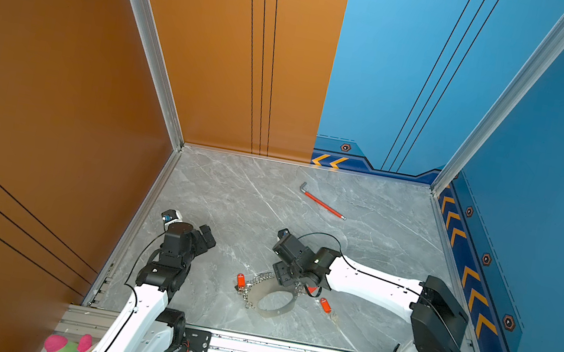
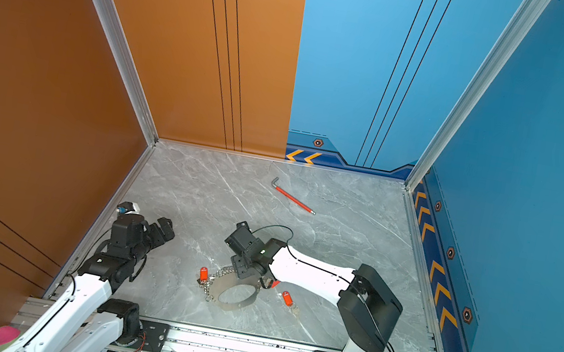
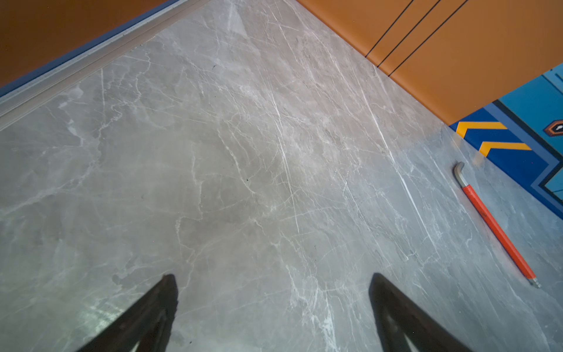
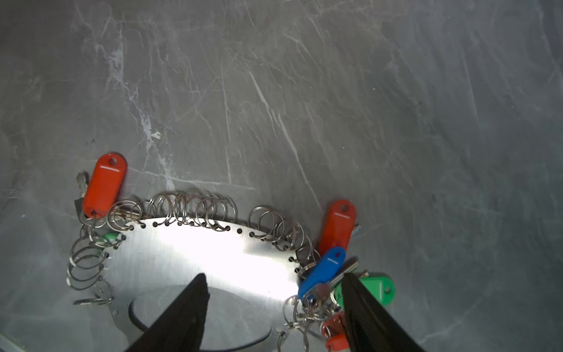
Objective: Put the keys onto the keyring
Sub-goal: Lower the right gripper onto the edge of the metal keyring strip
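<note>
The right hand is spread over the keyring lying flat on the tabletop, the blue-tag key between its fingers, and squeezing here could pinch the loose rings too, or slide the key away.

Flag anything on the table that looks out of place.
The hex wrench lies alone at the back, well away from the keyring and keys; it has no part in this job. Nothing looks spilled or damaged.
</note>
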`<state>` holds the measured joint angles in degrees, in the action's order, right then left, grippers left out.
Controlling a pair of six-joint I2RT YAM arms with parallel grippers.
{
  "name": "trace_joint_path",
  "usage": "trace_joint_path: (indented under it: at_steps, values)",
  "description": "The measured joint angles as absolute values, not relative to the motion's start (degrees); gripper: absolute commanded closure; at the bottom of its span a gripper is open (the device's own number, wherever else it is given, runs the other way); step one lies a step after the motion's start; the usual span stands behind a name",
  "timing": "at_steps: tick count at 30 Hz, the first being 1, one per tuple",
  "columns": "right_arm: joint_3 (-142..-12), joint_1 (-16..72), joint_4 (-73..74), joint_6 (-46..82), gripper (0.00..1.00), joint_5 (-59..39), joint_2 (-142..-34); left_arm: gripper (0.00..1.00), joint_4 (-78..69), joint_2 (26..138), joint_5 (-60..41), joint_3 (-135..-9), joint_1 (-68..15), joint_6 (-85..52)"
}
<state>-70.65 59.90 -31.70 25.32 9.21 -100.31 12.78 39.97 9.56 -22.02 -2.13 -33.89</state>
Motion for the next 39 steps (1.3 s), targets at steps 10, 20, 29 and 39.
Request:
trace_joint_path:
  at_steps: [10, 20, 29, 39]
  values:
    - [-78.89, 60.18, -37.01, 26.85, 0.56, 7.29, -108.81, 0.02, 8.71, 38.09, 9.28, -19.88, -2.33, -32.34]
    - [-82.78, 60.95, -38.44, 26.87, 0.63, 3.62, -111.59, 0.02, 7.79, 39.66, 8.93, -19.88, -2.33, -32.34]
    - [-85.73, 61.25, -40.32, 26.83, 0.67, 3.22, -114.74, 0.02, 7.01, 40.27, 8.91, -19.86, -2.33, -32.34]
    - [-87.74, 62.30, -42.30, 26.83, 0.71, 3.95, -117.56, 0.02, 6.98, 40.53, 8.91, -19.88, -2.33, -32.34]
